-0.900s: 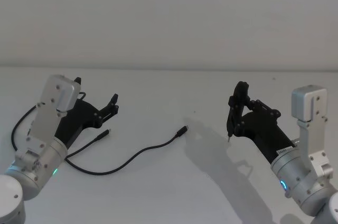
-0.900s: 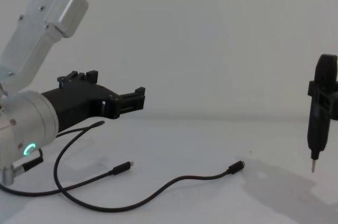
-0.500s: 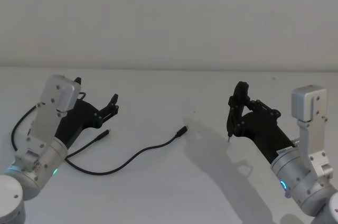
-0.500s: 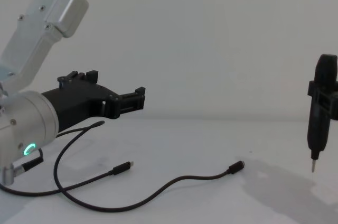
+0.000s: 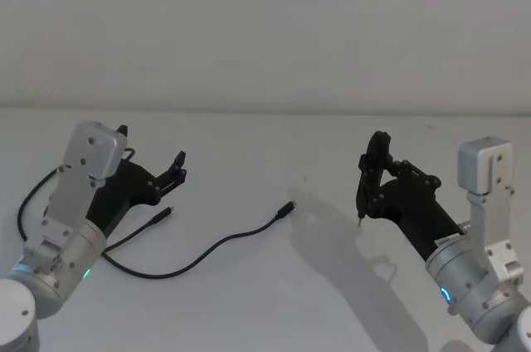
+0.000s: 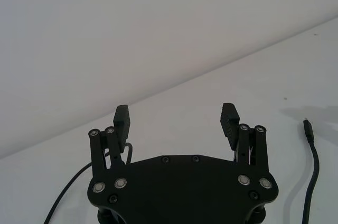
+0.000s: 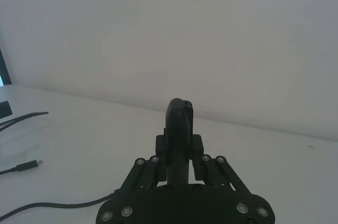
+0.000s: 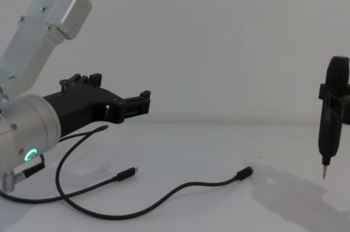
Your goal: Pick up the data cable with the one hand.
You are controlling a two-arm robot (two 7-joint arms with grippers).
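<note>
Black data cable unmoved; left claw spread; right claw gripping tool.

The left gripper has stayed still.

Bare robot lab bench, set up for a trial

A plain white desk meets a blank pale wall. Over it reach two silver arms with glowing rings: the left pincer is spread wide, and the right pincer is clamped on a pen-like tool. A single black data cable lies loose on the surface, like a test prop.
</note>
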